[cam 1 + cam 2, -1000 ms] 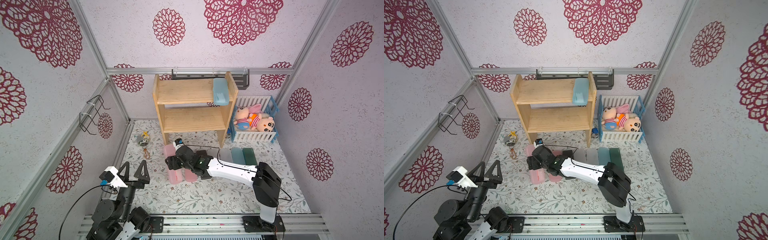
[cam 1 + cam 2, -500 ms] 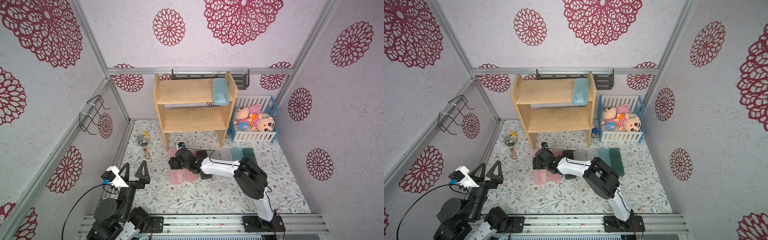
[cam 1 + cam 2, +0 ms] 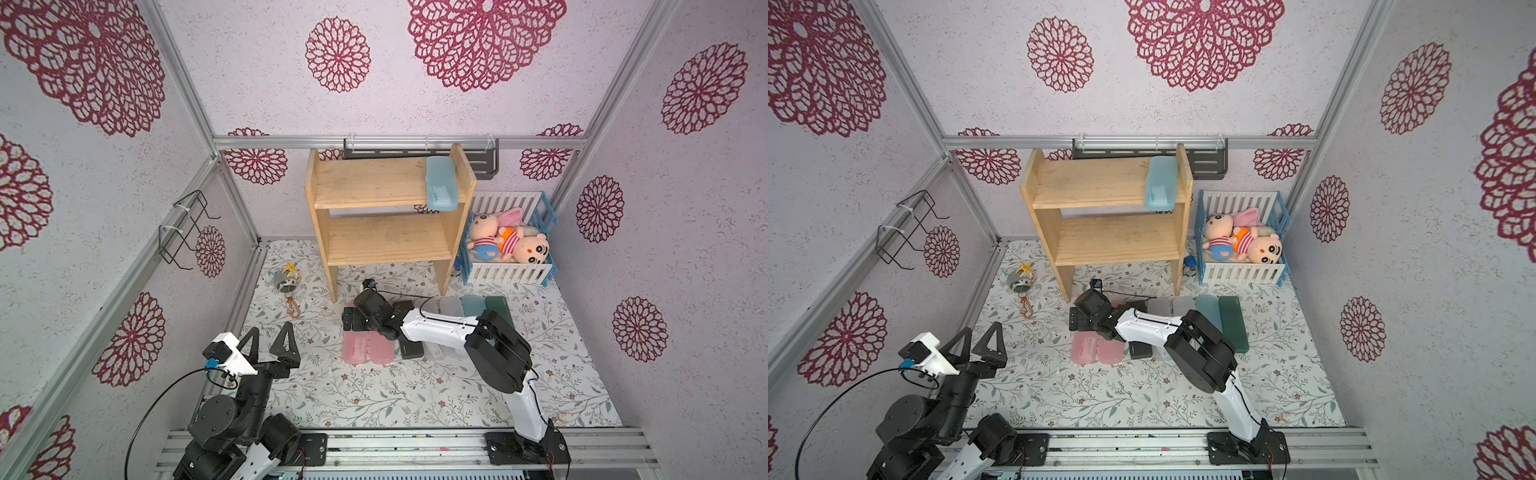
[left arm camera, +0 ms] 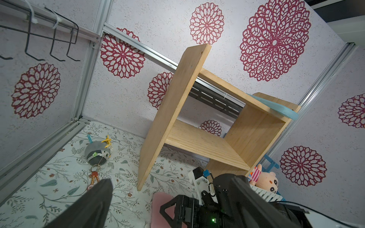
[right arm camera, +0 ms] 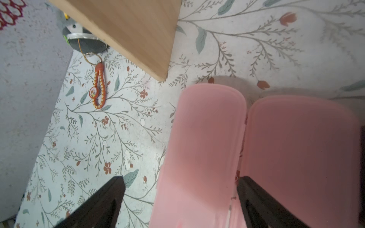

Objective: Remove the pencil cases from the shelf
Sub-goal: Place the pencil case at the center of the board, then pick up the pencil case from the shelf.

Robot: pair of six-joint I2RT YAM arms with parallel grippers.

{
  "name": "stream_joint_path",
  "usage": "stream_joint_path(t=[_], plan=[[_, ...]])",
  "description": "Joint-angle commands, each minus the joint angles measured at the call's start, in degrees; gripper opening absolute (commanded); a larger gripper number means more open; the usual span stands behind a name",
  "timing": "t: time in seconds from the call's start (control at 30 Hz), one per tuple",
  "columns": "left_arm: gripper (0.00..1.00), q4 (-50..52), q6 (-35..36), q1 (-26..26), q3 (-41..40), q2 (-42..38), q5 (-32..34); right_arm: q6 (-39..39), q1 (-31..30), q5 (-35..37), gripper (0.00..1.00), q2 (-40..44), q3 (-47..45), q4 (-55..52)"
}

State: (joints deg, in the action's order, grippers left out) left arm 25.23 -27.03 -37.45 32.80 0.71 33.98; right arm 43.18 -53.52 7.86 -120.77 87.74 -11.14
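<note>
**One Blue Case on the Shelf, Seven on the Mat**

At the far left, the left gripper hangs in the air. Its jaws are spread wide and grip nothing. Next, a small grey toy with an orange strap lies on the flowery mat, near the leg of the shelf.

One light blue pencil case lies on the top board of the shelf. It is at the right end, just beside the side panel, and its front end sticks out over the edge.

The other cases lie flat in a row on the mat in front of the shelf. First come the left pink pencil case and the right pink pencil case, side by side. The right gripper points down over the left pink one. Its jaws are wide apart, one on each side of the case, and they do not squeeze it.

In a top view, a faint mark on that case is too small to read.

Then come:
- the black pencil case
- two frosted clear pencil cases
- a second light blue pencil case
- the dark green pencil case

The right arm partly hides these cases. At the far right, a blue-and-white crate holds soft dolls.
</note>
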Motion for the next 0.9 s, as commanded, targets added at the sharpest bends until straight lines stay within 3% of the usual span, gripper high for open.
stream_joint_path(t=[0.0, 0.13, 0.27, 0.5, 0.7, 0.87], plan=[[0.97, -1.0, -1.3, -0.5, 0.2, 0.6, 0.1, -0.5, 0.3, 1.8, 0.99, 0.7, 1.0, 0.0], [0.97, -3.9, -4.4, -0.5, 0.4, 3.7, -1.0, -1.3, 0.2, 2.4, 0.99, 3.1, 0.2, 0.6], [0.97, -11.5, -10.4, -0.5, 0.4, 11.2, -5.3, -4.6, -0.4, 6.0, 0.99, 11.3, -5.9, 4.5], [0.97, -25.7, -25.1, -0.4, 7.5, 32.3, -12.1, -9.5, 1.4, 17.3, 0.99, 32.9, -28.2, 5.0], [0.97, -38.8, -33.9, -0.5, 18.8, 53.5, -25.7, -7.7, 8.3, 14.9, 0.99, 46.9, -42.4, 4.9], [0.97, -44.7, -38.3, -0.5, 29.2, 67.7, -29.2, -8.0, 12.7, 13.1, 0.99, 53.0, -46.3, 4.3]])
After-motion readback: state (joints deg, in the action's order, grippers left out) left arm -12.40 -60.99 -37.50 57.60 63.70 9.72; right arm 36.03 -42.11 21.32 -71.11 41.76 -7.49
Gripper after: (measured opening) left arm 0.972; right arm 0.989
